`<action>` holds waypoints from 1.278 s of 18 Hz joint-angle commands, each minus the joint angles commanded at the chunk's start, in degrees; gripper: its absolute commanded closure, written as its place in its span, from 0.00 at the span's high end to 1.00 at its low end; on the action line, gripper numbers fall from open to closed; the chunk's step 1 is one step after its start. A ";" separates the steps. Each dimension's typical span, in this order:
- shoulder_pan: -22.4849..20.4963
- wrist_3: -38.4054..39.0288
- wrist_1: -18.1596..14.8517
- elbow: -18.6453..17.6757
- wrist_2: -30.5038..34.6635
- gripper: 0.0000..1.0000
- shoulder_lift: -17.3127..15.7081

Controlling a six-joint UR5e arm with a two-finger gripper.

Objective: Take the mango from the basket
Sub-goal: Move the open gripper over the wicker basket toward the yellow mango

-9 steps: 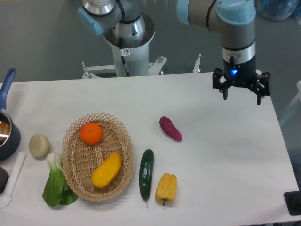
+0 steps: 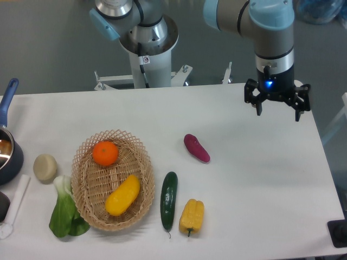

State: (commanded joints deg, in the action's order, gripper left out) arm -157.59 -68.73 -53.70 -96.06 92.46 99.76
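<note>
The mango (image 2: 122,195), yellow-orange and oval, lies in the near half of the woven wicker basket (image 2: 85,162) at the table's front left. A round orange (image 2: 105,153) sits in the basket's far half. My gripper (image 2: 277,112) hangs open high over the table's back right, far from the basket, with nothing between its fingers.
A purple sweet potato (image 2: 196,148) lies mid-table. A cucumber (image 2: 169,200) and a yellow bell pepper (image 2: 192,216) lie right of the basket. A bok choy (image 2: 65,208), a pale round item (image 2: 45,167) and a blue-handled pot (image 2: 7,151) stand at the left edge.
</note>
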 joint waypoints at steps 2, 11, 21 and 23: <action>0.09 0.52 0.09 -0.17 -1.84 1.00 -0.18; 7.73 16.41 0.18 -2.72 -5.62 1.00 -4.66; 22.39 40.95 0.44 -3.95 -6.07 1.00 -2.29; 25.04 40.69 0.79 -4.13 -6.16 1.00 -0.45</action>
State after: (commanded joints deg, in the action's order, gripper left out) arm -132.55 -28.04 -52.91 -100.20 86.31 99.31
